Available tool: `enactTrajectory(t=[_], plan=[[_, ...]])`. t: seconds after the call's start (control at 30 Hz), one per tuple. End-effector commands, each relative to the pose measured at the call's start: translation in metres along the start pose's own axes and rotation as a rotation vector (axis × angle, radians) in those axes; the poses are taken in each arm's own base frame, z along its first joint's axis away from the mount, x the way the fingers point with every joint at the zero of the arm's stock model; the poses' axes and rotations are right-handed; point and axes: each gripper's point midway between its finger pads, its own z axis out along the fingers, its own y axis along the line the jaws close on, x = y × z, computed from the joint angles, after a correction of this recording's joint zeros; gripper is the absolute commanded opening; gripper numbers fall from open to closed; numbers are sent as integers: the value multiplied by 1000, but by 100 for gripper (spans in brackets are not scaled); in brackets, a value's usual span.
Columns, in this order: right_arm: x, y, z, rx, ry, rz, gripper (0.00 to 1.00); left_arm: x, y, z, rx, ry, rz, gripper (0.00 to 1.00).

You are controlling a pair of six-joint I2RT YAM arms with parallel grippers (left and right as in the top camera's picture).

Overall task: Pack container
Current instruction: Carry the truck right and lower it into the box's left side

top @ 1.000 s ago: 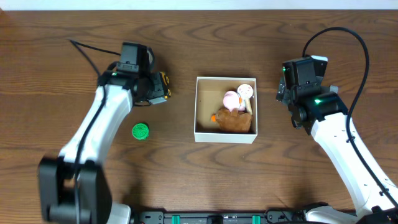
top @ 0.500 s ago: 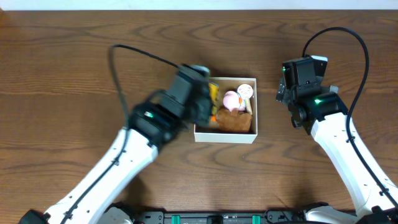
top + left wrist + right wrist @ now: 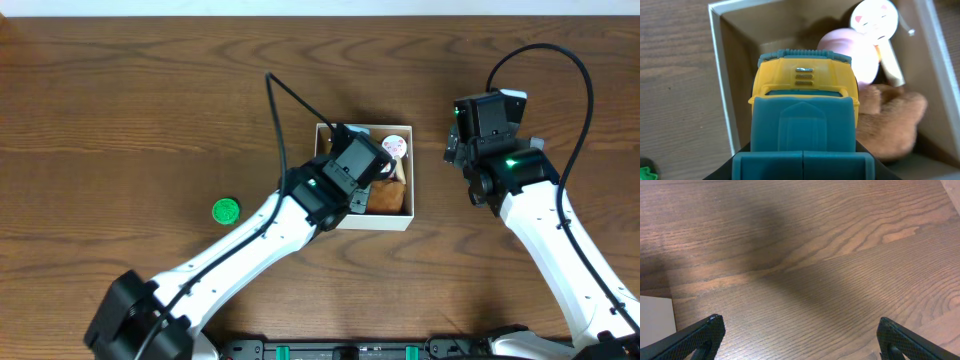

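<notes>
The container (image 3: pixel 405 221) is a square white box with a tan inside at the table's middle; it also shows in the left wrist view (image 3: pixel 722 85). In it lie a brown plush toy (image 3: pixel 890 120), a pink toy (image 3: pixel 860 55) and a round white face tag (image 3: pixel 872 17). My left gripper (image 3: pixel 352 172) is shut on a yellow and teal toy truck (image 3: pixel 802 100) and holds it over the box's left half. My right gripper (image 3: pixel 800 340) is open and empty over bare wood right of the box.
A small green round toy (image 3: pixel 226 210) lies on the table left of the box; its edge shows in the left wrist view (image 3: pixel 646 172). The box's right corner shows at the right wrist view's left edge (image 3: pixel 655 320).
My left arm has swung from the table's left side to over the box, carrying the toy truck. The right arm has not moved.
</notes>
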Motion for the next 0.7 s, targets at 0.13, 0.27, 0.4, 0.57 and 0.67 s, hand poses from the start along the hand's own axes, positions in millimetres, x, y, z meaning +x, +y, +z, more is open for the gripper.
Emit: enactTrajectory(t=[0.13,0.27,0.4,0.57,0.67], plan=[[-5,-3,-3,8,-15,16,99,5,13,16,-93,14,-43,44],[-5,-3,-3,8,-15,16,99,6,18,17,-122,15,-55,54],[-5,-3,-3,8,-15,16,99,7,18,17,-121,16,-55,66],[-5,-3,-3,8,-15,16,99,6,16,14,-104,18,-62,70],[-5,-3,-3,8,-15,16,99,0,15,6,-91,-5,-69,70]])
